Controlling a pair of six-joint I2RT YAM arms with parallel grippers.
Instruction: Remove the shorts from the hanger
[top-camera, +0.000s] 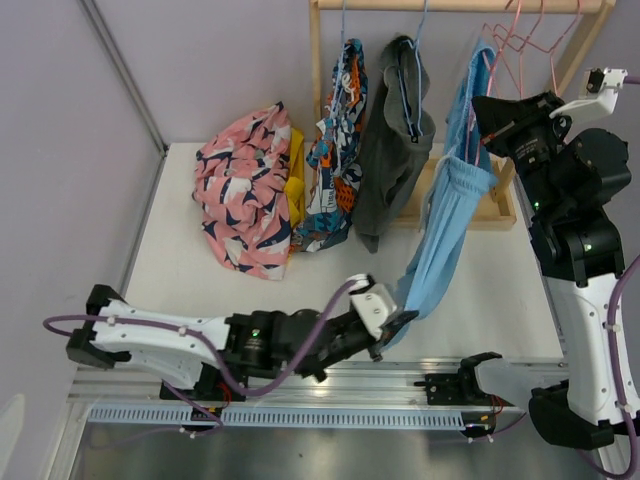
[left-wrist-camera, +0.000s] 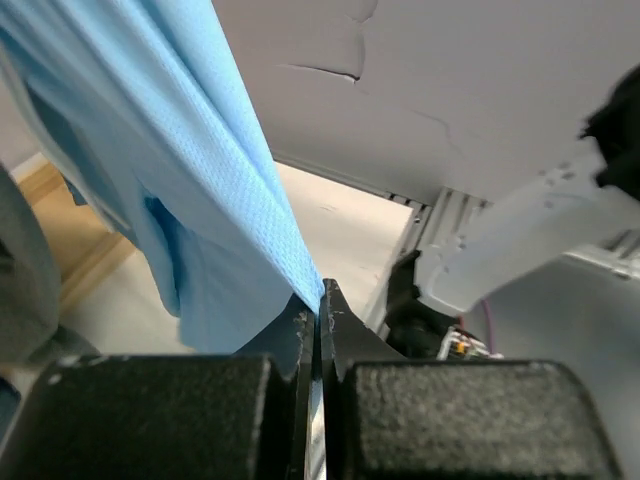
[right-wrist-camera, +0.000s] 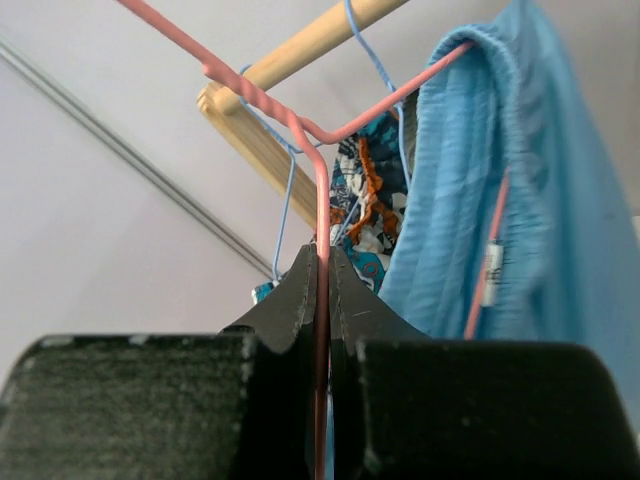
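On pink wire hanger (right-wrist-camera: 322, 200), blue mesh shorts (top-camera: 445, 230); hem between left jaws

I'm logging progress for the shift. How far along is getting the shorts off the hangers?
Done: the pink print shorts and yellow shorts lie heaped on the table. In hand: the left tool is shut on the light blue shorts, stretched taut, while the right tool clamps their pink hanger. Left: the grey shorts and blue-orange print shorts hang from the rail.
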